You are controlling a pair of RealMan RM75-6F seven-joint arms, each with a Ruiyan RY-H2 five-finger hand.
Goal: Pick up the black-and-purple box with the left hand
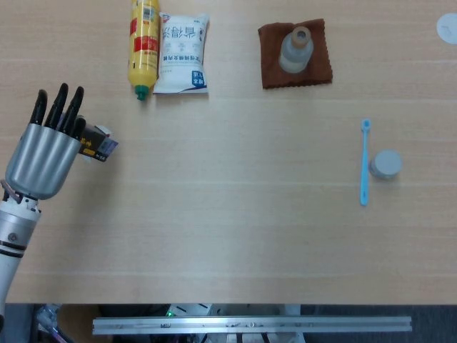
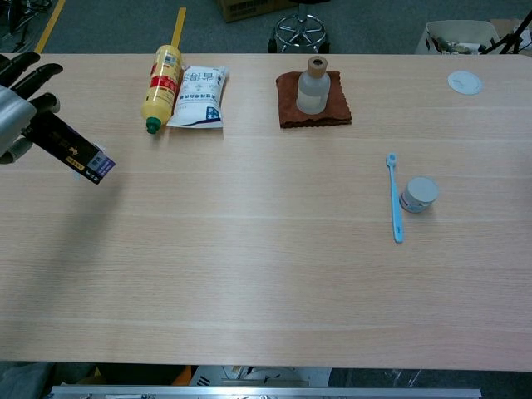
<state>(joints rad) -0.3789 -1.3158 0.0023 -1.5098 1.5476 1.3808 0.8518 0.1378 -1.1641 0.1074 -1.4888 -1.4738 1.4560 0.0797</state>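
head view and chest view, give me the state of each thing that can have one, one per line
left hand: holds the box, fingers extended
black-and-purple box: held tilted, lifted off the table
yellow bottle: lying on its side, green cap on
white pouch: lying flat beside the yellow bottle
clear bottle: upright on the brown cloth, stopper in
brown cloth: spread flat
blue toothbrush: lying flat
small jar: upright, lid on

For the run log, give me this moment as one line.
left hand: holds black-and-purple box, clear of wooden table | right hand: not in view | stage: box lifted
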